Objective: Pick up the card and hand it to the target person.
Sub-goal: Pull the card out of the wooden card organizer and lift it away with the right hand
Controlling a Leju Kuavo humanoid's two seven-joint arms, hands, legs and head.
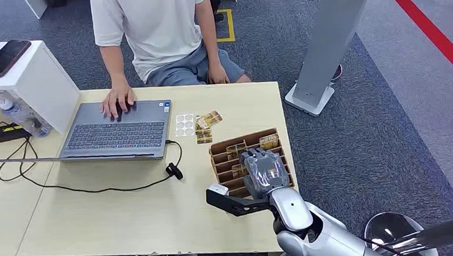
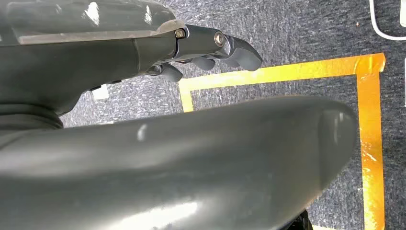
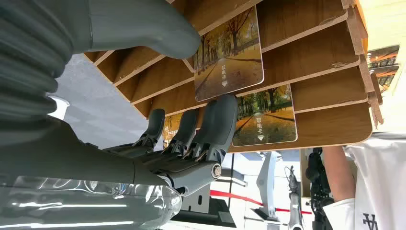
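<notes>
Wooden slotted rack (image 1: 222, 149) at the tabletop's (image 1: 127, 213) near right held the card (image 3: 229, 57), thin, stiff and glossy, likely slippery, best pinched by its exposed edge; right hand (image 1: 265, 170) rested over it, fingers (image 3: 215, 127) spread, gripping nothing yet.

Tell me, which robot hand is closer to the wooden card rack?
The right hand. It is over the wooden card rack on the table, fingers against the cards. The left hand hangs down over the carpeted floor, away from the rack.
</notes>
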